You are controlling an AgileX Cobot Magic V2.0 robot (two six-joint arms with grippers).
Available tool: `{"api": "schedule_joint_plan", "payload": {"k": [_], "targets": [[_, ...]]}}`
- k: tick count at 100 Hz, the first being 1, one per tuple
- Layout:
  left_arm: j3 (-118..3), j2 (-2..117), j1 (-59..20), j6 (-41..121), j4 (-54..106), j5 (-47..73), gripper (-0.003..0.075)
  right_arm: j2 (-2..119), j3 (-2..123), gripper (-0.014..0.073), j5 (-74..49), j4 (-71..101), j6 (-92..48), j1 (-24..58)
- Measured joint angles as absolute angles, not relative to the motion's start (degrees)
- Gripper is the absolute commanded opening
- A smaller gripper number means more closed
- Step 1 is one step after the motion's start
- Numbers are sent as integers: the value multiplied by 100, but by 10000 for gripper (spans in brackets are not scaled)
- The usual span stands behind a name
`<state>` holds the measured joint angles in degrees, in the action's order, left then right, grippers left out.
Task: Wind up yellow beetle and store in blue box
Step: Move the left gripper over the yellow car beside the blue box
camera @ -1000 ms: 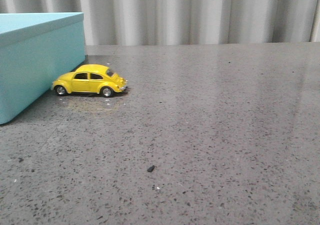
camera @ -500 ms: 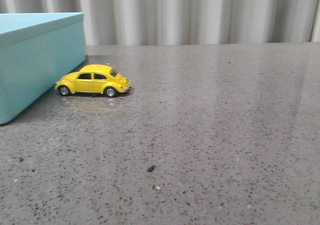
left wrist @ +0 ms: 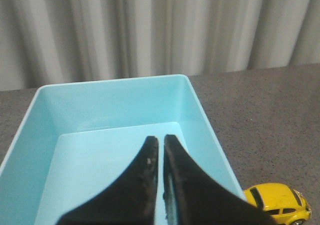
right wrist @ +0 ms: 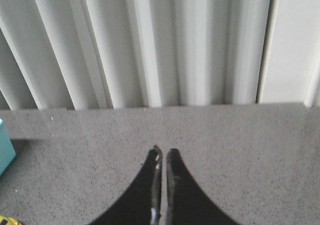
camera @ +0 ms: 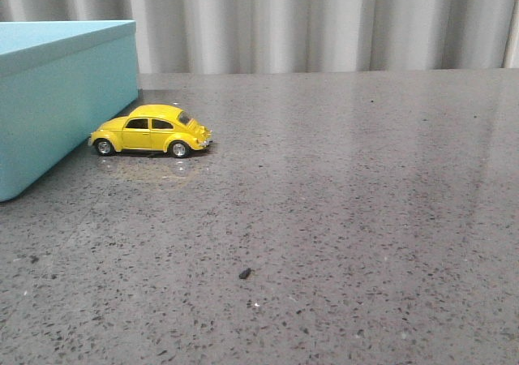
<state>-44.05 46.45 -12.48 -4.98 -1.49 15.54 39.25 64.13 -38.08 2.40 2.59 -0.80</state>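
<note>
The yellow beetle (camera: 151, 130) stands free just beside the blue box (camera: 65, 97), because both the left gripper (left wrist: 161, 144) and right gripper (right wrist: 163, 155) are closed and empty.

The blue box (camera: 57, 97) runs out of the front view's left edge, so its far length and its inside are hidden there; only one long side and a strip of the rim show. In the left wrist view the box's near end is covered by the closed left gripper (left wrist: 161, 145), and the yellow beetle (left wrist: 277, 203), just beside the box's outer wall, is cut at the wheels by the picture's edge. In the right wrist view, only a corner of the box (right wrist: 5, 152) and a yellow sliver of the beetle (right wrist: 7, 220) show. A small dark speck (camera: 244, 273) on the table (camera: 365, 219), well apart from the box, is too small to identify.
</note>
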Motion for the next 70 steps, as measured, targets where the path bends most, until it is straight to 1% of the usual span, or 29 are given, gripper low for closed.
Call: {"api": "schedule_joint_plan", "payload": {"k": [12,25,30,34,39,42,44,49,56,61,70], "targets": [[-4856,5206,-1508,-476,-254,1626,-20,3323,5942,-61,-3597,240,259,-80],[-5362,5719,-1800,-249,-300,1809,-17,2923,5651,-61,-3582,232,259,-80],[-5607,5930,-1889,-137,-308,1954,1,2803,5598,-61,-3605,232,259,-80],[-5757,6059,-1958,-43,-308,2071,42,2744,5585,-61,-3645,232,259,-80],[-5956,6235,-2036,99,-308,2192,116,2686,5576,-61,-3670,232,259,-80],[-6087,6353,-2078,198,-308,2270,185,2665,5576,-61,-3701,232,259,-80],[-6161,6422,-2100,269,-308,2297,216,2650,5576,-61,-3716,232,259,-80],[-6314,6569,-2181,417,-322,2343,346,2624,5576,-61,-3756,232,259,-80],[-6499,6753,-2273,517,-322,2354,477,2616,5576,-61,-3806,228,259,-80],[-6618,6865,-2317,550,-322,2354,522,2616,5576,-61,-3836,228,259,-80],[-6800,7047,-2378,730,-322,2365,521,2616,5576,-61,-3862,219,259,-80]]}}
